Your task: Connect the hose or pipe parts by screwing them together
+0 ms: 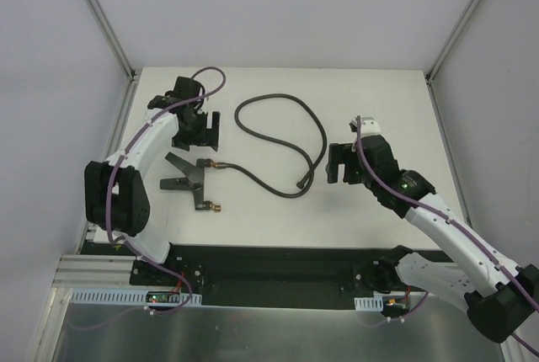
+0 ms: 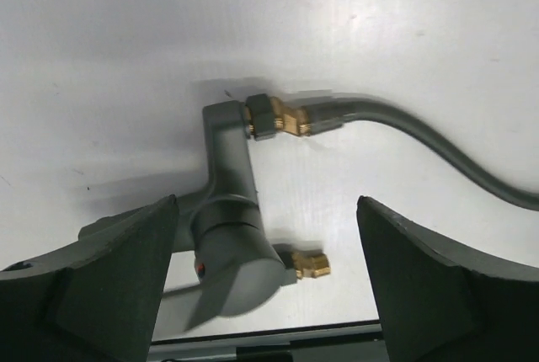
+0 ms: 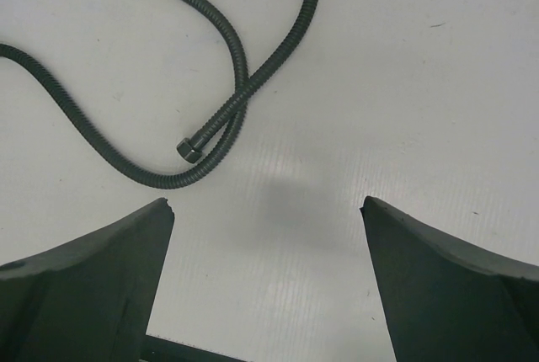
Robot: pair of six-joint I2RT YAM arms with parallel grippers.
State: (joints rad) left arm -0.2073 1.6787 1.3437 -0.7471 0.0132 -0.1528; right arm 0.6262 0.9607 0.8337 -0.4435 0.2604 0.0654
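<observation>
The left end effector (image 1: 195, 130) hangs over the fitting (image 1: 189, 178) with its jaws spread wide and nothing gripped. In its wrist view the fitting's dark body (image 2: 227, 210) lies on the bench (image 1: 278, 227) between the two fingers (image 2: 109, 286). The body looks clear of the right-hand finger. The left-hand finger does not touch the fitting's side limb.

Just ahead of the fingertips, the upper brass tip (image 2: 282, 116) carries the hose connector (image 2: 324, 115), seated end to end on it. That joint looks made, though its tightness does not show. The lower brass tip (image 2: 310, 263), nearer the fingers, is bare.

From the joint the hose (image 1: 282, 122) runs away to the right and loops across the bench. It comes back to its free end (image 1: 301, 183), just left of the right end effector (image 1: 344, 164).

That end effector is also fully open and empty. Its wrist view shows the free end's nut (image 3: 189, 149) ahead of its left finger (image 3: 93, 278), lying across the hose's own loop and untouched.

My judgement is that the first connection is done or nearly so. If the second end is to be joined, the right end effector must reach forward and to its left. It would close just behind the nut and carry it to the bare tip while the left end effector steadies the fitting.
</observation>
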